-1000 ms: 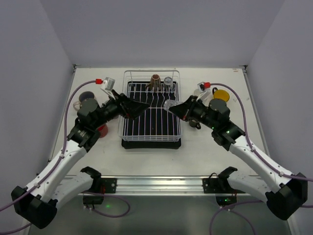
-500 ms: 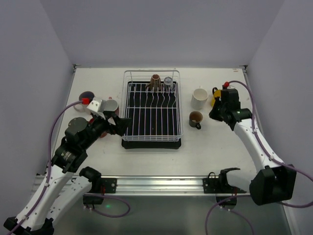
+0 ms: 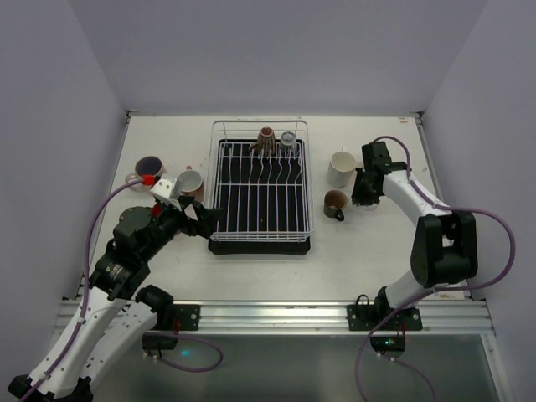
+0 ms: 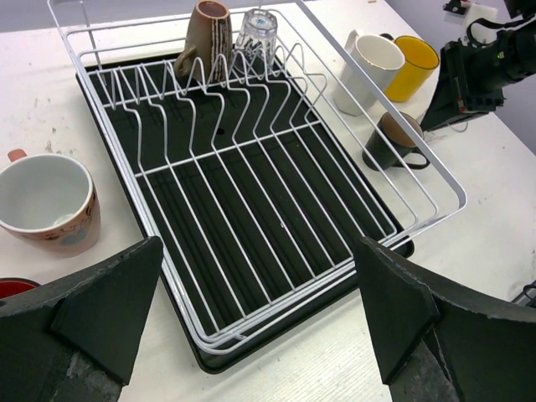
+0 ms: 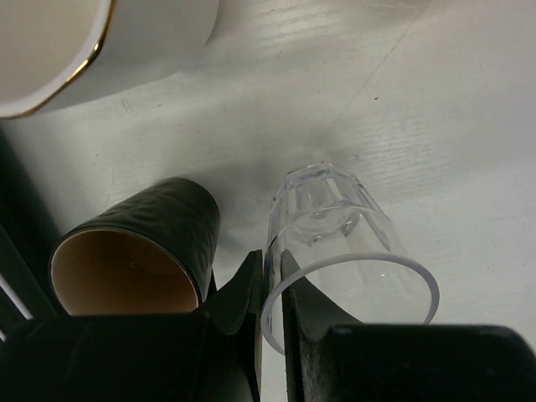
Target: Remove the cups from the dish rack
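The white-wire dish rack stands mid-table and also shows in the left wrist view. On its far prongs are an upside-down brown cup and a clear glass. My right gripper is shut on the wall of another clear glass, held low over the table next to a dark brown cup. My left gripper is open and empty over the rack's near left corner.
Right of the rack are a white mug and a yellow cup. Left of the rack are a peach mug, a red cup and a dark cup.
My right gripper carried the clear glass from the rack to the right and down beside the dark brown cup. My left arm pulled back from over the rack toward its near left corner.
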Robot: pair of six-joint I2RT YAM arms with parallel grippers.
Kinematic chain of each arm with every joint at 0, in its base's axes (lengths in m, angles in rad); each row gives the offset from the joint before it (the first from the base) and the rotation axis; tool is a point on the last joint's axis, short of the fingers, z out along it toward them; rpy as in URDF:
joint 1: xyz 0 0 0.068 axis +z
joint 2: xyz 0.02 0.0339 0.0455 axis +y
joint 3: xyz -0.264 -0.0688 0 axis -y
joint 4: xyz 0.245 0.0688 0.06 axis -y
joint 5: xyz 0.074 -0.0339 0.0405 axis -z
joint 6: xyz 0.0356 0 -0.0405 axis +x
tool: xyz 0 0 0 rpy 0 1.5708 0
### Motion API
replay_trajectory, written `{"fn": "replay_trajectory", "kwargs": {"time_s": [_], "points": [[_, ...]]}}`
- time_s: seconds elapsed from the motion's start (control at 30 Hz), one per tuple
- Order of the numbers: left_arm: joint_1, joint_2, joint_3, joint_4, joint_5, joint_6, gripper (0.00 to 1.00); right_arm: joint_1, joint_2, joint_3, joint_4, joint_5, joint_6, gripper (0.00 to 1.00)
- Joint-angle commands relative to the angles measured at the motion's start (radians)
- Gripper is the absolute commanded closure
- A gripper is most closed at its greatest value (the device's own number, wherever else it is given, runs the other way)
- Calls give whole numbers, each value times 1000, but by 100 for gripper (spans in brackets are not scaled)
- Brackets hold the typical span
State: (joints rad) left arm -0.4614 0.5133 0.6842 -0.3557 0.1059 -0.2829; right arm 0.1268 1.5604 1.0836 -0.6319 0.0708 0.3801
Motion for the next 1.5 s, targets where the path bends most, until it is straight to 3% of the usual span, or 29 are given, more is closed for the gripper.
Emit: {"fn": "replay_trajectory", "kwargs": {"time_s": [0.0,0.17,0.43,0.67,0.8,1.0,1.13,1.3,1.47], "points": [[-6,-12,-5,9,25,30,0,-1,39,71,-18,-8,-20,94],[-6,-10,-3,9,23,31,0,-1,72,84,-19,9,-21,70],[-6,-7,-3,7,-5,33,0,-1,50,95,-15,11,-14,66],[-6,79,35,11,1,24,0,2,-245,55,47,-37,23,55],[-6,152,100,24,23,-12,0,7,-469,-84,173,-129,62,51],[-40,403,237,109,37,-93,0,14,-722,-284,348,-276,140,46],[-175,591,432,127,-185,-96,2,16,-804,-382,437,-330,175,46],[-183,897,615,141,-320,-65,2,20,-873,-481,489,-413,213,47],[-181,1096,779,190,-409,-39,8,28,-912,-525,538,-485,240,46]]}}
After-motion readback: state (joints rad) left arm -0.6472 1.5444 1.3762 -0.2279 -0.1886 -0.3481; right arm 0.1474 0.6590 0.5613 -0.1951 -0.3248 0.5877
